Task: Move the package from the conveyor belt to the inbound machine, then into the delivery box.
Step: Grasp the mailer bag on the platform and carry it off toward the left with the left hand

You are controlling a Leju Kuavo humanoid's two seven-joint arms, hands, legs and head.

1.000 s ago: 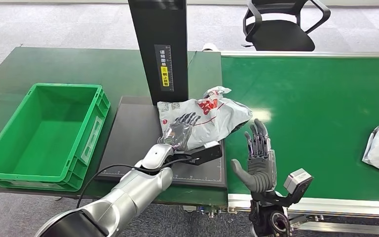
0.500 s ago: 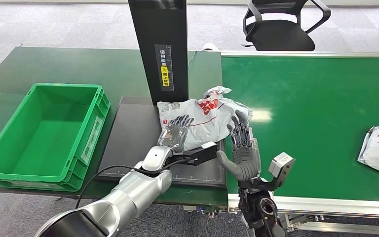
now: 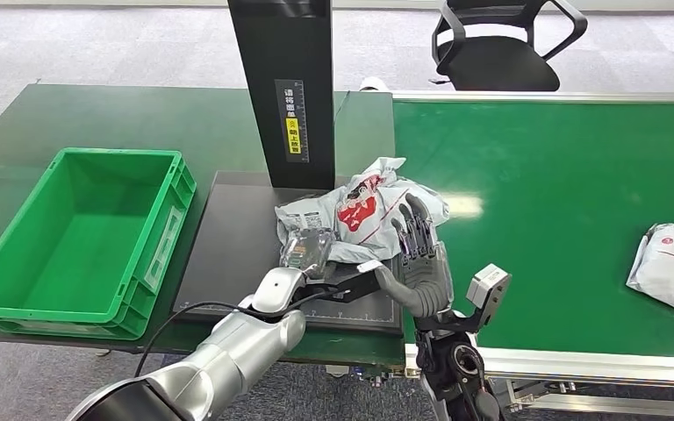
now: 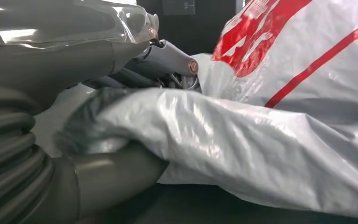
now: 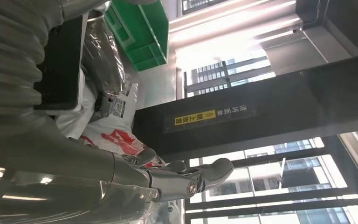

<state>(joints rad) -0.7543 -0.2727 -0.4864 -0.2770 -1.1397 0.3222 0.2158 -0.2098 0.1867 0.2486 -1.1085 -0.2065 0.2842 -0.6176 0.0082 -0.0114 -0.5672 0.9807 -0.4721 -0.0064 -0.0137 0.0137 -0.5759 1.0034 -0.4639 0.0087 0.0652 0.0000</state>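
1. The package (image 3: 364, 210) lies crumpled on the dark machine plate (image 3: 237, 254), at the foot of the black post (image 3: 285, 88), its right edge hanging over toward the belt (image 3: 544, 175); I judge the first leg done and the move to the box (image 3: 79, 232) in hand
2. My left hand (image 3: 307, 248) holds the near left edge of the bag; in the left wrist view the thumb sits under a fold of film and the fingers (image 4: 168, 58) over it, so it is a pinch on loose plastic, not on the contents
3. My right hand (image 3: 421, 254) stands upright against the bag's right side, fingers long and slightly spread, touching but holding nothing that I can see
4. To do this well I would push in with the right while the left lifts, so the bag is carried between both; then clear the post and the box's near wall before letting go
5. Risk, as I judge it: the film slips or the load sags out of the pinch
6. A second parcel (image 3: 671, 267) waits far right on the belt; a chair (image 3: 500, 44) stands beyond
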